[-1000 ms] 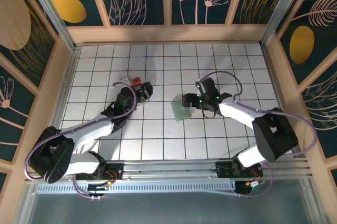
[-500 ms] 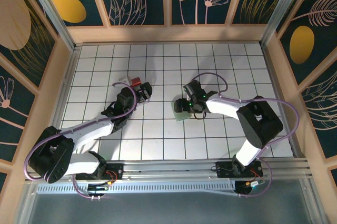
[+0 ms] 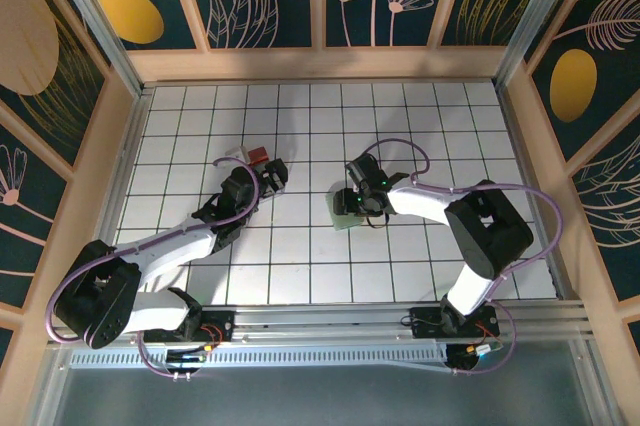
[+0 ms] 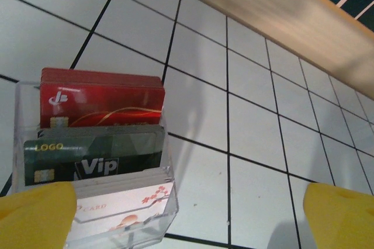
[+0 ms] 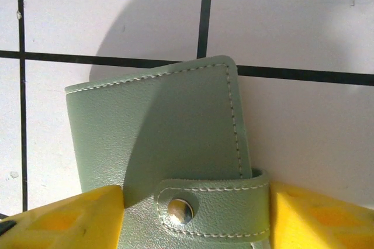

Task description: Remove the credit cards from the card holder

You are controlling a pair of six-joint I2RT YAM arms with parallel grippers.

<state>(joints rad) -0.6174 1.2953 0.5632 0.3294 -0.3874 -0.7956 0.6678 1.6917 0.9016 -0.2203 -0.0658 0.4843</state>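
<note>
The card holder [image 3: 343, 214] is a pale green folded wallet lying on the white tiled table [image 3: 300, 256]. In the right wrist view the card holder [image 5: 158, 120] has its strap snapped shut over a metal stud. My right gripper [image 3: 356, 202] is down on it. Its yellow pads [image 5: 315, 217] are closing on the holder's two sides at the strap end, but the right gripper [image 5: 196, 214] is not yet shut on it. The credit cards are visible. My left gripper [image 3: 272, 174] stands wide open, with bare tile between the fingers of the left gripper [image 4: 188, 217].
A clear plastic box [image 4: 166, 161] stands just ahead of the left gripper's left finger, holding red, dark green and white stacked cards. That same clear box [image 3: 250, 156] sits left of centre. A wooden wall [image 3: 320, 64] rims the table.
My right gripper moved left onto the card holder and its jaws narrowed partway over the holder. The left arm has not moved.
</note>
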